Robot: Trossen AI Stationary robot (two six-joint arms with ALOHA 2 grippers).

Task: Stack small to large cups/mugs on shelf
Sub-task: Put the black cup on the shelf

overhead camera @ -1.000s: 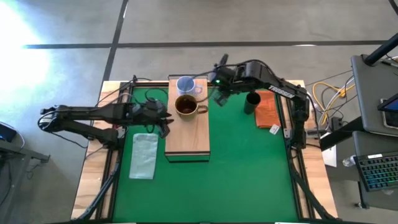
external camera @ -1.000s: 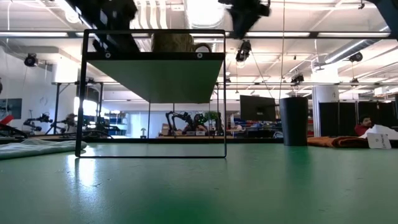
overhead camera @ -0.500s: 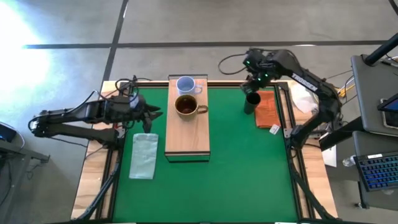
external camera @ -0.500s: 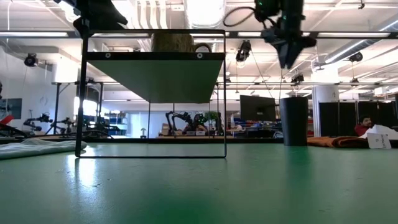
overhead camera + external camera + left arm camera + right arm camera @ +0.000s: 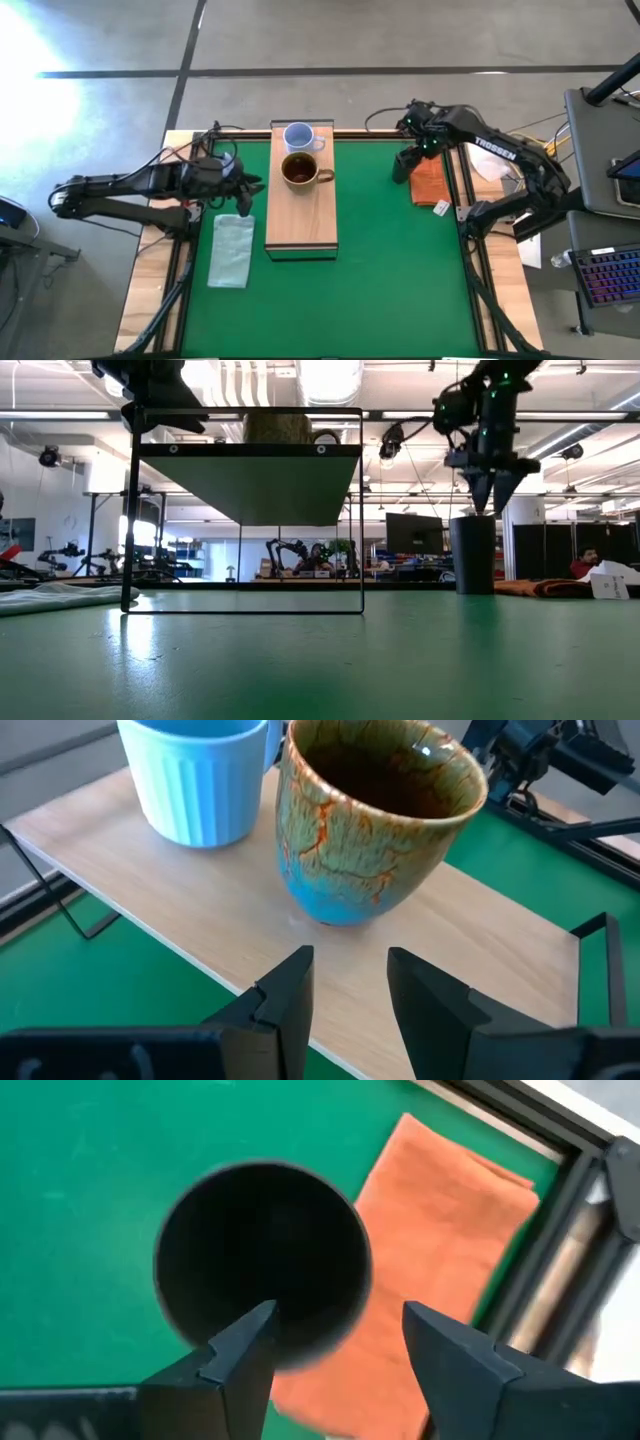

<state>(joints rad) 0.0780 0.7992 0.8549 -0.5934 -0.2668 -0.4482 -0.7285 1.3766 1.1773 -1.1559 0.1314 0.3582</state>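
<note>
The light-wood shelf (image 5: pixel 300 215) stands mid-table on a thin dark frame (image 5: pixel 245 510). On its far end a pale blue mug (image 5: pixel 298 137) and a brown mug (image 5: pixel 300 169) stand upright on their bases, the brown one just nearer; both show in the left wrist view, blue (image 5: pixel 195 775) and brown (image 5: pixel 375 820). A slim black cup (image 5: pixel 403 166) stands upright on the green mat at the far right (image 5: pixel 472 555). My right gripper (image 5: pixel 490 500) is open, pointing down just above the cup's mouth (image 5: pixel 262 1275). My left gripper (image 5: pixel 345 990) is open at the shelf's left side (image 5: pixel 250 187), facing the brown mug.
An orange-brown cloth (image 5: pixel 432 175) lies right beside the black cup, on its right (image 5: pixel 440 1250). A pale green cloth (image 5: pixel 232 250) lies left of the shelf. Open green mat (image 5: pixel 400 280) fills the near half of the table. Dark rails (image 5: pixel 462 190) line the table's sides.
My right gripper has gone from beside the mugs at the shelf's far end toward the table's right edge and down, coming over the black cup, fingers pointing down. My left gripper has drawn back a little toward the left edge. The cups have not moved.
</note>
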